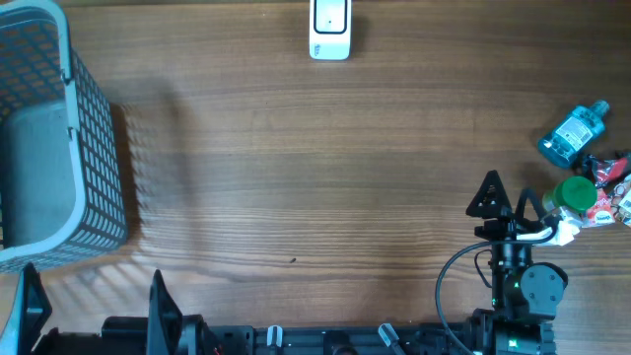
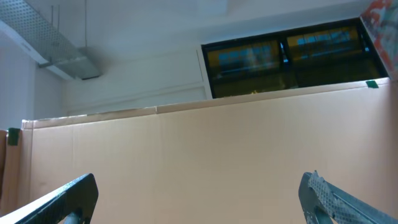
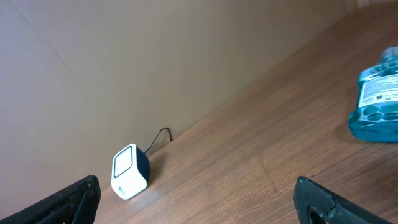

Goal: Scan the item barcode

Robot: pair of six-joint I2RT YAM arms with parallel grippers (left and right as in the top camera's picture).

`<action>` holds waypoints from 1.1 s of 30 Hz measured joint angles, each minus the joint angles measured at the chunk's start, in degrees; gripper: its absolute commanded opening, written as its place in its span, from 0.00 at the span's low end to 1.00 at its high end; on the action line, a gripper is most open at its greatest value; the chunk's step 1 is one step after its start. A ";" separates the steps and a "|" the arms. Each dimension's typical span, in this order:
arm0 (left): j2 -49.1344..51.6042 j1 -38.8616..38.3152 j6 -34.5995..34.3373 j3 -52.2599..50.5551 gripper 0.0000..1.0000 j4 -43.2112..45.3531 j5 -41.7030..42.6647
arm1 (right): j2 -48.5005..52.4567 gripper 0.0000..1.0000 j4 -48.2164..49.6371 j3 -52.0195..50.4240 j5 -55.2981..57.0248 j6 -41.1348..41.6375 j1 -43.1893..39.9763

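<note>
The white barcode scanner stands at the table's far edge, facing the arms; the right wrist view shows the scanner with its cable against the brown wall. Items lie at the right edge: a blue bottle, a green-capped item and a red packet. My right gripper is open and empty, just left of the green-capped item. My left gripper is open and empty at the near left, its camera tilted up at a cardboard wall.
A grey mesh basket fills the left side of the table. Bare wooden tabletop lies between basket, scanner and items. The arm bases run along the near edge.
</note>
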 measured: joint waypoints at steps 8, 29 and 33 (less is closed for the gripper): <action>0.00 0.00 -1.64 -5.09 1.00 -7.76 0.63 | 0.00 1.00 0.00 0.00 0.52 0.15 0.00; 0.00 -0.66 -2.95 -33.94 1.00 7.30 0.96 | 0.15 1.00 0.02 0.00 0.55 0.15 0.00; 0.02 -2.25 -7.67 -40.54 1.00 7.61 -4.48 | 0.17 1.00 0.02 0.00 0.52 0.15 0.00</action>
